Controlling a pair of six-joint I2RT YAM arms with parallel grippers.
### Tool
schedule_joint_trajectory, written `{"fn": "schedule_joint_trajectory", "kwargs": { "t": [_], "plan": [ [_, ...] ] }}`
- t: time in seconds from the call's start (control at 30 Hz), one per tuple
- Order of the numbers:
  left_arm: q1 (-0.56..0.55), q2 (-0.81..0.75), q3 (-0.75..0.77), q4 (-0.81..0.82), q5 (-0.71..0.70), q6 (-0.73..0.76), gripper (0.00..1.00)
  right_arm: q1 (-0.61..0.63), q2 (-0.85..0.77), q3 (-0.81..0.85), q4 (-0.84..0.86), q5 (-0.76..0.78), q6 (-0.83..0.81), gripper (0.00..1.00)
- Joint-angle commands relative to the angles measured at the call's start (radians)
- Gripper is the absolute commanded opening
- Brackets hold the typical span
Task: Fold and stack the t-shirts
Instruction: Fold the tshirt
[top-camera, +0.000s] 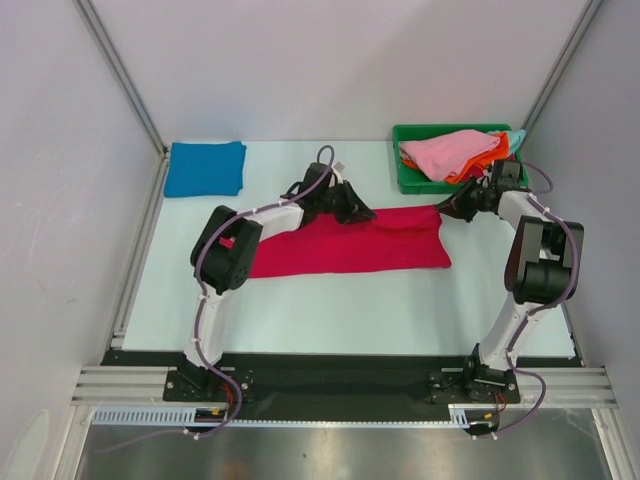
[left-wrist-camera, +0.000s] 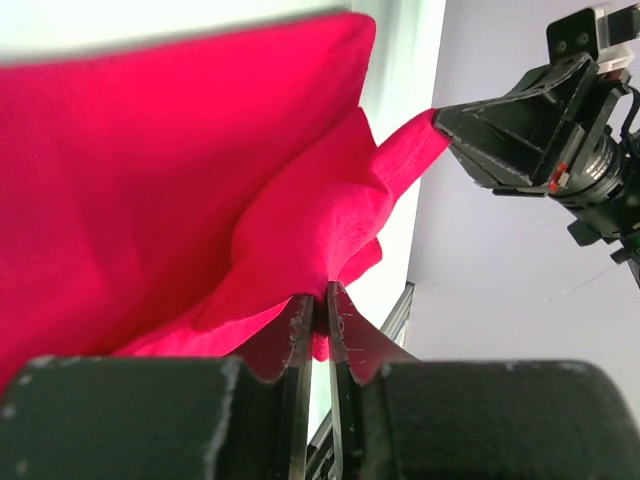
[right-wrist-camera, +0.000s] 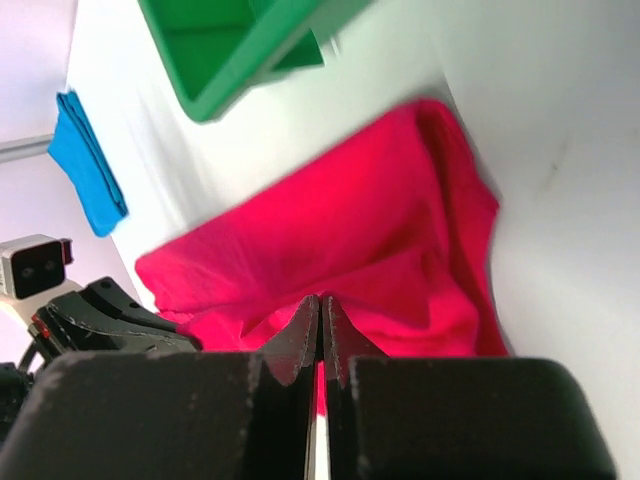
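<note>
Early yet: clenching the far edge of the crimson t-shirt (top-camera: 350, 245) on the surface (top-camera: 350, 310) with left gripper (left-wrist-camera: 322, 292) and right gripper (right-wrist-camera: 320, 300), blue t-shirt (top-camera: 205, 168) folded far left, pink t-shirt (top-camera: 450, 152) and others waiting in green bin (top-camera: 415, 185).

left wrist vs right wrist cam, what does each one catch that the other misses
Left wrist only: the right gripper seen from outside, pinching a corner of the crimson t-shirt. Right wrist only: the green bin, the folded blue t-shirt and part of the left arm. Both: the crimson t-shirt, with each view's own fingers shut on its cloth.
</note>
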Motion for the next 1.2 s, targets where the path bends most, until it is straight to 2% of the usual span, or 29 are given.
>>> {"fn": "schedule_joint_trajectory", "kwargs": {
  "t": [0.0, 0.57, 0.73, 1.17],
  "plan": [
    [0.016, 0.035, 0.055, 0.041, 0.032, -0.040, 0.14, 0.012, 0.034, 0.089, 0.019, -0.015, 0.028, 0.01],
    [0.045, 0.056, 0.011, 0.090, 0.045, -0.089, 0.15, 0.064, 0.154, 0.243, 0.010, -0.028, 0.057, 0.01],
    [0.052, 0.052, 0.003, 0.088, 0.049, -0.091, 0.15, 0.071, 0.154, 0.290, -0.056, 0.000, 0.040, 0.01],
    [0.051, 0.019, -0.070, 0.096, 0.094, -0.085, 0.16, 0.023, -0.041, 0.056, -0.139, 0.046, -0.009, 0.01]
  ]
}}
